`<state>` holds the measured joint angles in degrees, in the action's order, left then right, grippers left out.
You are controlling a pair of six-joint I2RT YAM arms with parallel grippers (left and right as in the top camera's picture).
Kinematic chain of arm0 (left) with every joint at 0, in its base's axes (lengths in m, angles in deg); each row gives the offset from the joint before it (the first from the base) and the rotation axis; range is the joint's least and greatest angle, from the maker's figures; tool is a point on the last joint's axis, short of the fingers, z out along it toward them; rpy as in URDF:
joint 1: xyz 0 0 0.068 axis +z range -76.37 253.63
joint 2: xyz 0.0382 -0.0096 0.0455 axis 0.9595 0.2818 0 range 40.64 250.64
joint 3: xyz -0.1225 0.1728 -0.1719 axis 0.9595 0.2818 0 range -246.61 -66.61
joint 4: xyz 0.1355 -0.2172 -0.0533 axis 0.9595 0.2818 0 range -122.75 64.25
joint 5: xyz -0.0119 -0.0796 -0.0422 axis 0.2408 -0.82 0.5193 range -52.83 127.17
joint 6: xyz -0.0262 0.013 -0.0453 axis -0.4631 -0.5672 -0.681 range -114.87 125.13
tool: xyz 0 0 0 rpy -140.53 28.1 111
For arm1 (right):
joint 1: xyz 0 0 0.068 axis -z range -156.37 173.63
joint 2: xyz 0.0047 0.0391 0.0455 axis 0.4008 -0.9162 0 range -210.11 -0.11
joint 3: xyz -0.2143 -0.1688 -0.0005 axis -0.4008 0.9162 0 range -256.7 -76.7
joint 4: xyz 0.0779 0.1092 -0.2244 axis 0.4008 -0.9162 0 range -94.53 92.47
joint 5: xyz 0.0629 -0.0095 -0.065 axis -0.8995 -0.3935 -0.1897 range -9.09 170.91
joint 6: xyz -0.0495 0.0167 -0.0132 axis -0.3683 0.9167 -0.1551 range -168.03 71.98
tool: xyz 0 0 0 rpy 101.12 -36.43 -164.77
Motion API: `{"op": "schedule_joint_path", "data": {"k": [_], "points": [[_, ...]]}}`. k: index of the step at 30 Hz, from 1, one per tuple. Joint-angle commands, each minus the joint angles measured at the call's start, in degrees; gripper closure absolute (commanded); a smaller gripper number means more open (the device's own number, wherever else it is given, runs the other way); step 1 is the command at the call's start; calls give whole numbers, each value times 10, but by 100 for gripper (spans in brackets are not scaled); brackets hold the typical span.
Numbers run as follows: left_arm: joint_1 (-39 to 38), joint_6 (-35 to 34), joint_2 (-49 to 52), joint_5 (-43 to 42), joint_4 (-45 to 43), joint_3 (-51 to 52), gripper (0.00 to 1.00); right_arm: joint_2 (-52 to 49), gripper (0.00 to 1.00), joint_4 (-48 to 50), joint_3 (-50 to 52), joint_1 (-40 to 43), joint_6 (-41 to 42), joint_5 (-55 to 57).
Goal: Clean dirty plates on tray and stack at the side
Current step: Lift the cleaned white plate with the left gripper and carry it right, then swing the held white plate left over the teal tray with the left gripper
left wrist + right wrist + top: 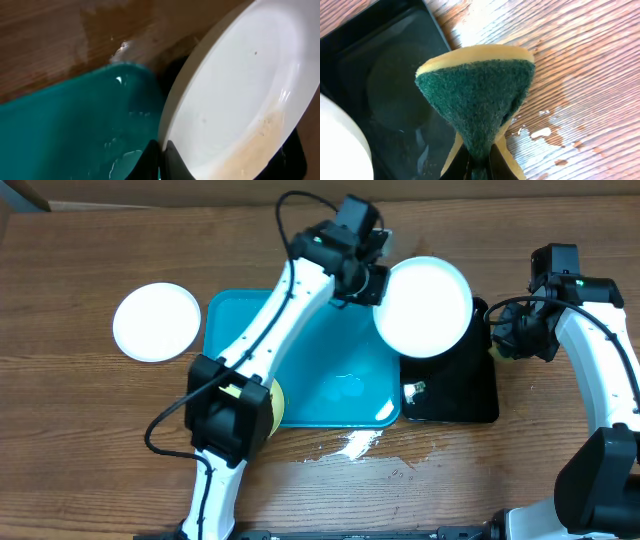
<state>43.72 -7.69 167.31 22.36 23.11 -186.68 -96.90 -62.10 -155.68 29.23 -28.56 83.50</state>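
Left gripper (372, 280) clamped on white plate (425, 305) rim, above black tray (455, 395); right gripper (479, 167) pinching green scouring sponge (477, 95)

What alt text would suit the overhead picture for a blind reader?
The left gripper holds a round white plate by its rim over where a turquoise plastic tray meets a glossy black tray. The right gripper clamps a green-and-yellow sponge; a second white plate lies on the wooden table.
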Motion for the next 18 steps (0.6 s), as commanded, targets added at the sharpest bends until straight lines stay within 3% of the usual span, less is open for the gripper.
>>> {"op": "schedule_joint_path", "data": {"k": [1, 6, 16, 18], "points": [[-33, -11, 3, 111, -42, -16, 96, 15, 96, 1, -12, 11, 3, 33], [-85, 45, 3, 220, -93, -16, 96, 15, 96, 2, -12, 73, 33, 15], [-218, 171, 2, 615, -170, -16, 96, 15, 96, 9, -12, 120, 33, -28], [-237, 192, 2, 661, -185, -16, 96, 15, 96, 9, -12, 120, 33, -28]]}}
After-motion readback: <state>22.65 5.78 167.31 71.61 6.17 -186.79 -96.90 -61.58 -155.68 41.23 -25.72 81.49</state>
